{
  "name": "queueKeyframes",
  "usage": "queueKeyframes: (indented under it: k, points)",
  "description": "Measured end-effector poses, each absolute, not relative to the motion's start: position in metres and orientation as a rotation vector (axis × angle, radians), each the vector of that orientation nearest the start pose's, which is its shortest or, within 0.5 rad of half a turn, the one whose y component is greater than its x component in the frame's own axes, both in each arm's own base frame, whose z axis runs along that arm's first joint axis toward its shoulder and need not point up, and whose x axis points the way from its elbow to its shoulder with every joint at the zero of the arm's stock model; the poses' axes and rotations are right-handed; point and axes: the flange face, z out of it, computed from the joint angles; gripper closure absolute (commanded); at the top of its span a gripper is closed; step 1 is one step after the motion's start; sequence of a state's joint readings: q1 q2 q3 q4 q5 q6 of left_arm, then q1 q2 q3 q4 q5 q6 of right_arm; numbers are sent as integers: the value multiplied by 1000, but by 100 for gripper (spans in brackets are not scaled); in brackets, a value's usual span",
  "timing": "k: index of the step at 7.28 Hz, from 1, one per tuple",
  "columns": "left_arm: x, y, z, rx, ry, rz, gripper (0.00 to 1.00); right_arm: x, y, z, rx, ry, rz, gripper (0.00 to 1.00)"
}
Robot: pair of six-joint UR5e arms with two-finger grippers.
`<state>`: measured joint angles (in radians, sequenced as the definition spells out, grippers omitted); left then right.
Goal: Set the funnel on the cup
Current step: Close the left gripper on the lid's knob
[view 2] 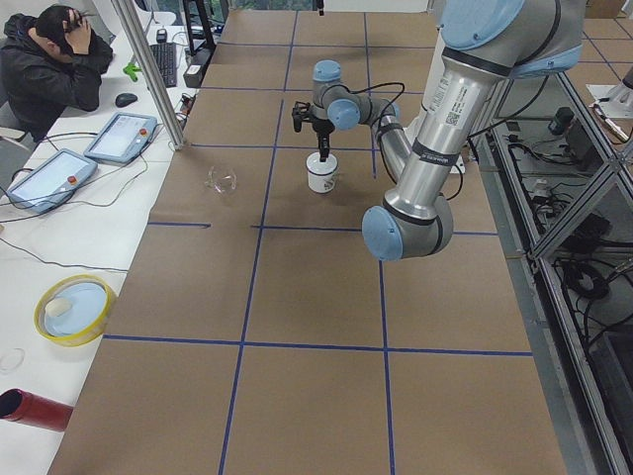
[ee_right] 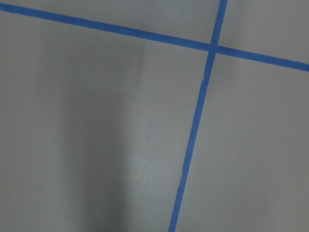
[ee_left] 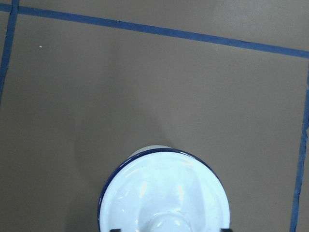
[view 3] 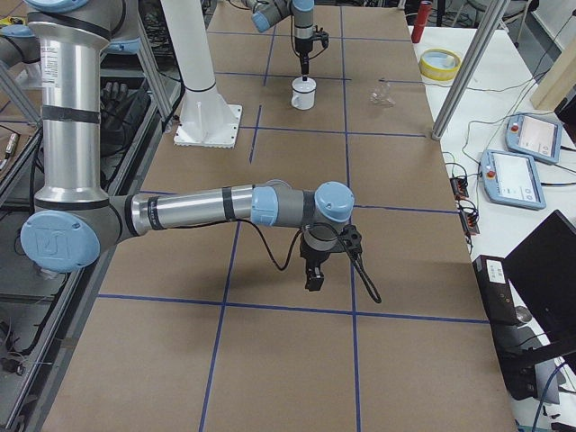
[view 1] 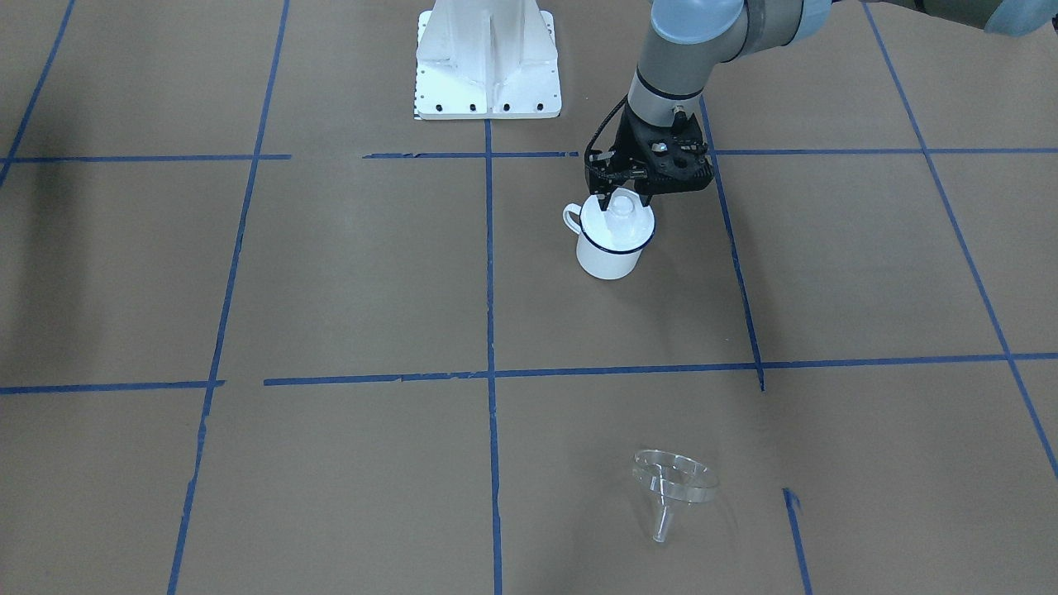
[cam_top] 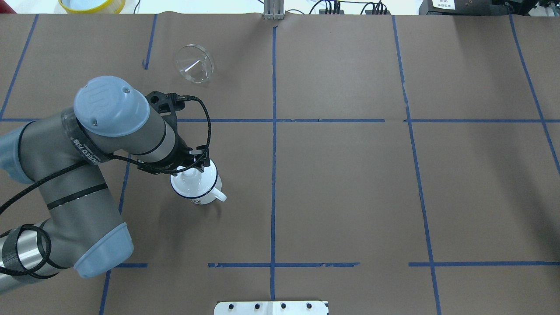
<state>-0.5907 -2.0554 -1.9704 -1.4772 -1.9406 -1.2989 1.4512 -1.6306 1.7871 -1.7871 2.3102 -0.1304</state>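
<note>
Right gripper (view 3: 312, 281) hangs over bare table (view 1: 331, 289), out of the work; its jaw state cannot be told. Left gripper (view 1: 622, 201) straddles the knob of the lid (view 1: 616, 233) seated in the cup (view 1: 607, 260); whether it clamps is unclear. The lid likely must come off first. Funnel (view 1: 671, 479) lies well beyond, tipped on its side, untouched.
</note>
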Motion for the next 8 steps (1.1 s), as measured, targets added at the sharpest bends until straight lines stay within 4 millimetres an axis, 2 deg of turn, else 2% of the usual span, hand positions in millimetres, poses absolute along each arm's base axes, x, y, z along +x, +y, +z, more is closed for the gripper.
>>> queueKeyframes:
  k: [4, 5, 6, 7, 8]
  points:
    - [432, -406, 232, 8, 851, -149, 35, 11, -462, 605, -53, -741, -216, 0]
    - [432, -407, 233, 8, 849, -148, 47, 11, -462, 605, -53, -741, -216, 0]
    - [432, -407, 233, 8, 849, -147, 88, 11, -462, 605, -53, -741, -216, 0]
    - [432, -407, 231, 10, 852, -146, 100, 11, -462, 605, -53, -741, -216, 0]
    - [431, -407, 230, 13, 854, -146, 100, 11, -462, 605, -54, -741, -216, 0]
